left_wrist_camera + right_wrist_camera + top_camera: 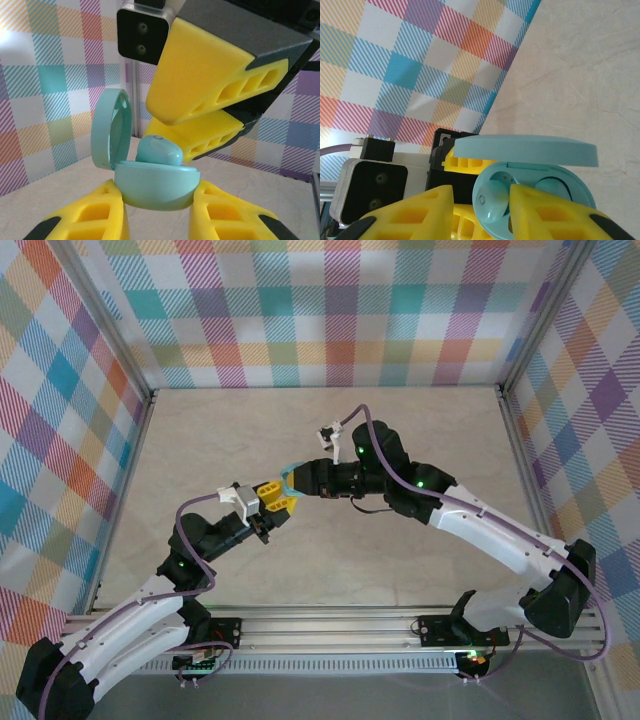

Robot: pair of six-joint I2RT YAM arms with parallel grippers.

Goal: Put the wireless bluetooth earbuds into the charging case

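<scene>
"Top external first: what's round my hands?"

"Your two arms meet over the middle of the counter (pixel 300 575). Plaid walls (pixel 320 310) close it on three sides, and the rail (pixel 330 625) runs along your near edge."

"What stands in the way at the case?"

"In your left wrist view the lid (pixel 107 127) is hinged up at the left side of the case (pixel 157 187), standing off the wells. The two yellow fingers of your right hand (pixel 160 122) lie right over the open case, the lower one just beside the earbud (pixel 159 150)."

"And the hands themselves?"

"Your left hand (pixel 157 202) is clamped on the case's base, one finger pressed to each side. Your right hand stands a little parted. In the right wrist view there's a gap between one finger and the earbud. The other finger overlaps it, so I can't tell you whether they touch."

"Where's the earbud, exactly?"

"It sits in one well of the case, its rounded back above the rim. The second well (pixel 555 189) is partly behind your finger, so I can't tell what's in it."
</scene>
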